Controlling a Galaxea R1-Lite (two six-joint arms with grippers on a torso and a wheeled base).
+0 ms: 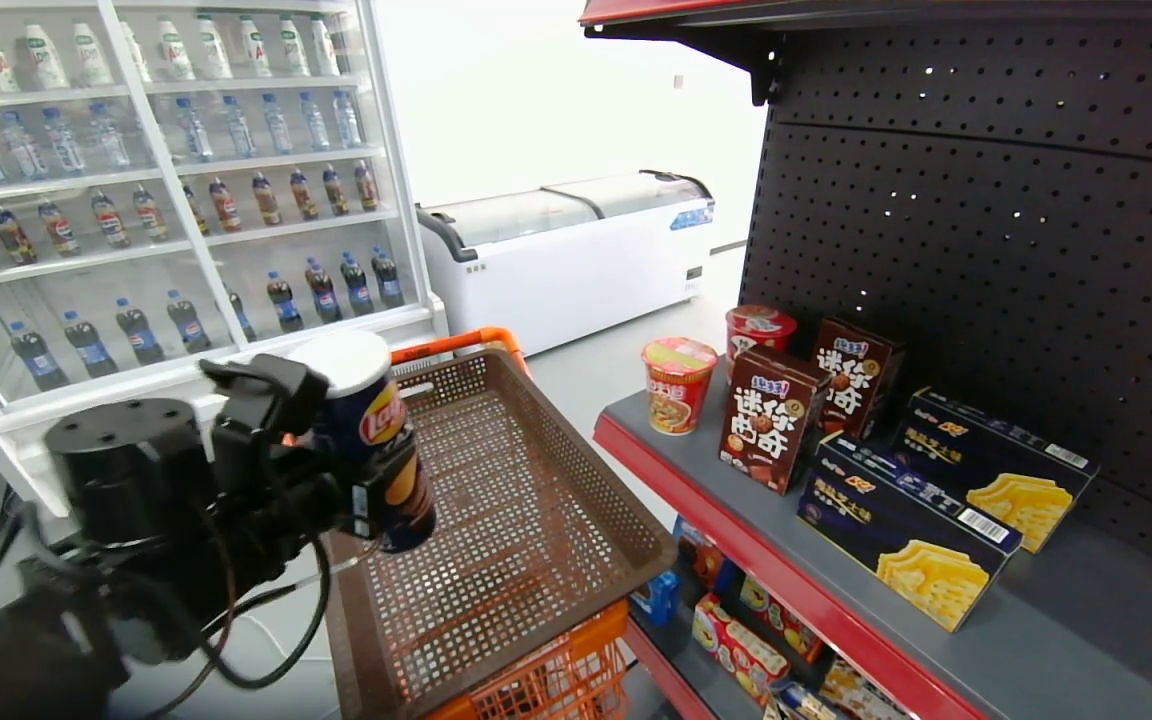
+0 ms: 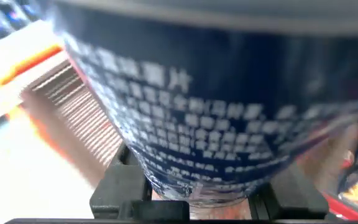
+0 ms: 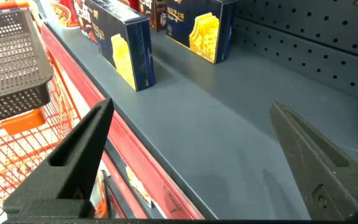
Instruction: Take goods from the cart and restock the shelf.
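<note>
Grey with a red lip, the shelf is carrying boxes and noodle cups. Beside it the cart's brown basket is standing. Over its edge the left end effector is clamping a dark-blue, white-lidded chip can, long axis near upright, lid uppermost. The right end effector is hovering wide open above the shelf.

Chip can — in left tool
</note>
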